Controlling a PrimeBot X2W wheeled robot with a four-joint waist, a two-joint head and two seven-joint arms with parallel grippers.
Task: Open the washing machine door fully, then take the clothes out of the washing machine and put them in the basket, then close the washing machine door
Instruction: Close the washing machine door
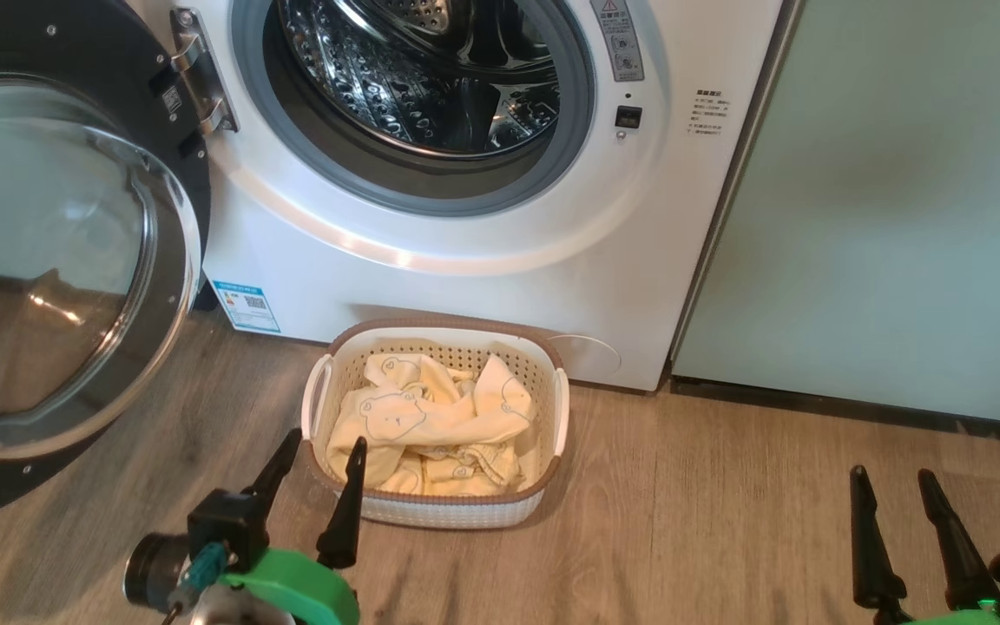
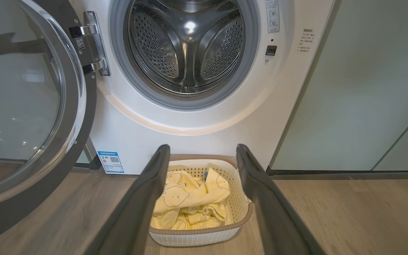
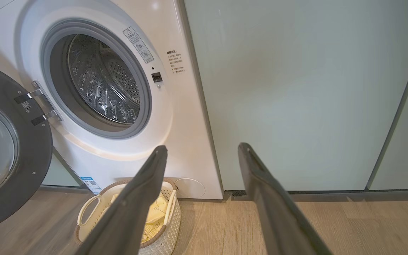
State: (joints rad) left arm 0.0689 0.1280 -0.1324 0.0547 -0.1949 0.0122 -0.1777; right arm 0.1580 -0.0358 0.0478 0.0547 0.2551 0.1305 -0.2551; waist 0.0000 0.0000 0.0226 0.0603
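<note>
The white washing machine (image 1: 465, 260) stands with its round black-ringed door (image 1: 57, 260) swung wide to the left; the steel drum (image 1: 422, 78) looks bare inside. On the floor before it sits the cream basket (image 1: 439, 512), holding the pale yellow bear-print clothes (image 1: 430, 417). My left gripper (image 1: 319, 469) hovers open by the basket's near left corner, nothing between its fingers. My right gripper (image 1: 895, 495) is open at the lower right, well clear of the basket. The left wrist view frames the basket (image 2: 197, 237) and clothes (image 2: 186, 198) between open fingers (image 2: 143, 202).
Pale green cabinet panels (image 1: 882, 208) stand right of the washer. Wood floor (image 1: 726, 521) spreads around the basket, with free room to the right. The open door (image 2: 30, 117) overhangs the floor at the left.
</note>
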